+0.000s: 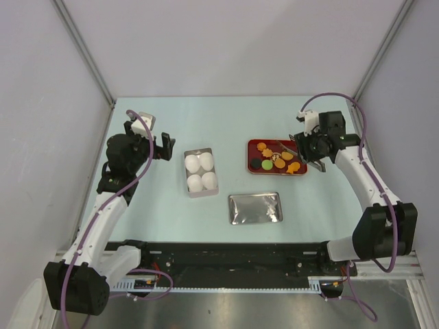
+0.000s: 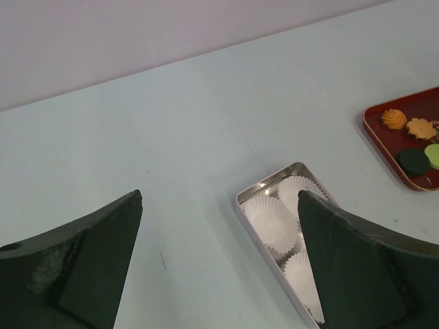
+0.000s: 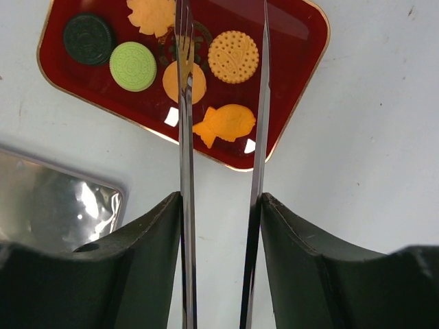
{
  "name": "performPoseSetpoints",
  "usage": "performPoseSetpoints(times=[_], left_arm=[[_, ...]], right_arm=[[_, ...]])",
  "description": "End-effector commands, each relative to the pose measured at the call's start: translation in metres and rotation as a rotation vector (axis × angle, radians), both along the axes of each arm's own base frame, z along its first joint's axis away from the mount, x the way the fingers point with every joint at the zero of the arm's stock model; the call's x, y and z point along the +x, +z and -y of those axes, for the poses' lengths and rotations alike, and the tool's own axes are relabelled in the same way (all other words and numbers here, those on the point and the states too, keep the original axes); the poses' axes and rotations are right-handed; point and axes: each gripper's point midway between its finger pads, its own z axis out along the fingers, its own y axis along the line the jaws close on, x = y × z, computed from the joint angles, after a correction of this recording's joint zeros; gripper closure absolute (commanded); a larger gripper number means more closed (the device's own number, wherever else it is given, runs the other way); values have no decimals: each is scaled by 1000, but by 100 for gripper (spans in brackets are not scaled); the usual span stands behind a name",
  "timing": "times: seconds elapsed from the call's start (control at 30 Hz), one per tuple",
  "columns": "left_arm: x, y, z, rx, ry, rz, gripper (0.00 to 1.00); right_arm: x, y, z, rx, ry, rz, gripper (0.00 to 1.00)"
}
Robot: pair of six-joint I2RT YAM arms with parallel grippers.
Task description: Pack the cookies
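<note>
While the left fingers (image 2: 89,267) hang spread wide over the desk (image 2: 171,137), the right fingers (image 3: 144,267) pinch metal tongs (image 3: 185,157), tips poised above the cookies (image 3: 233,56) lying on the red tray (image 3: 291,96).

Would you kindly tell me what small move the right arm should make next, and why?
Probably lower the tongs, held in the right gripper, around the round patterned cookie lying between their blades: nothing is gripped yet, and the paper cups stand empty.
</note>
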Motion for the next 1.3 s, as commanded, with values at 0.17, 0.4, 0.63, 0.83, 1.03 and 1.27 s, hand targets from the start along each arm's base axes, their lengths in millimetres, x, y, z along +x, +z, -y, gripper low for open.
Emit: performPoseSetpoints(times=[0.17, 0.4, 0.63, 0.83, 1.03, 1.27], left_arm=[[0, 24, 7, -7, -34, 59, 0], [0, 24, 7, -6, -36, 60, 0], [1, 23, 7, -4, -36, 57, 0], [1, 24, 7, -6, -36, 58, 0], [0, 24, 7, -5, -37, 60, 0], [1, 23, 7, -5, -37, 57, 0]], right_arm=[[8, -13, 10, -57, -40, 9, 46], [6, -22, 11, -60, -41, -11, 46], [6, -27, 11, -56, -44, -18, 46], [5, -31, 11, -53, -43, -27, 44], [5, -32, 10, -31, -47, -31, 44], [4, -39, 11, -10, -54, -54, 45]])
